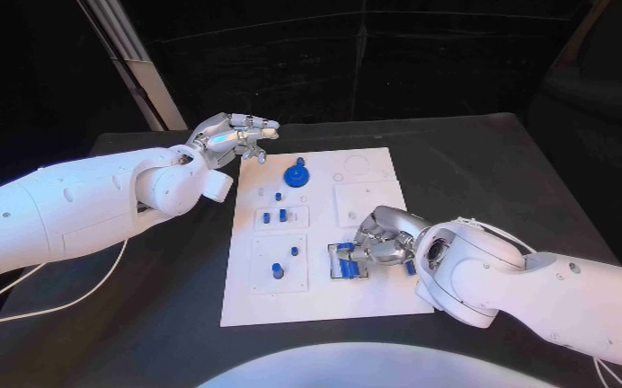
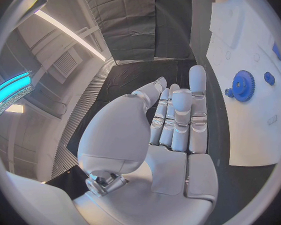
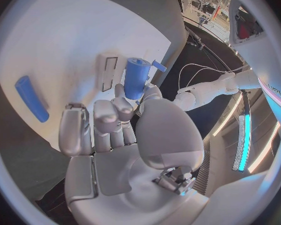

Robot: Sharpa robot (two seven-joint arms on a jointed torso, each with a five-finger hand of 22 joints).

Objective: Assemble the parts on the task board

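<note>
The blue cylinder [image 3: 137, 78] is the piece in play: in the right wrist view it sits pinched at the tips of the right hand [image 1: 377, 246], upright against the white task board [image 1: 376, 303]. In the head view that hand is low over the board's lower right part, where a small black-edged holder [image 1: 346, 262] lies, so I judge the hand is either seating the cylinder there or lifting it out; which of the two cannot be told. Another loose blue peg [image 3: 31, 98] lies flat on the board to one side of the fingers, apart from them.

Further up the board, in the upper middle of the head view, a blue gear [image 1: 298, 175] sits on its post, and small blue pieces stand in the left-hand column of pockets, one pair [image 1: 273, 216] mid-board and two pegs [image 1: 276, 269] lower down. They look placed already.

The left hand [image 1: 234, 139] hangs off the board's upper left corner, above the black table [image 1: 519, 163], holding nothing, its fingers loosely extended and close together. It seems parked there to stay out of the way.

The right hand works close to the board's right edge, with bare table beyond it on the right and below. The tight side is inward, toward the standing pegs.
</note>
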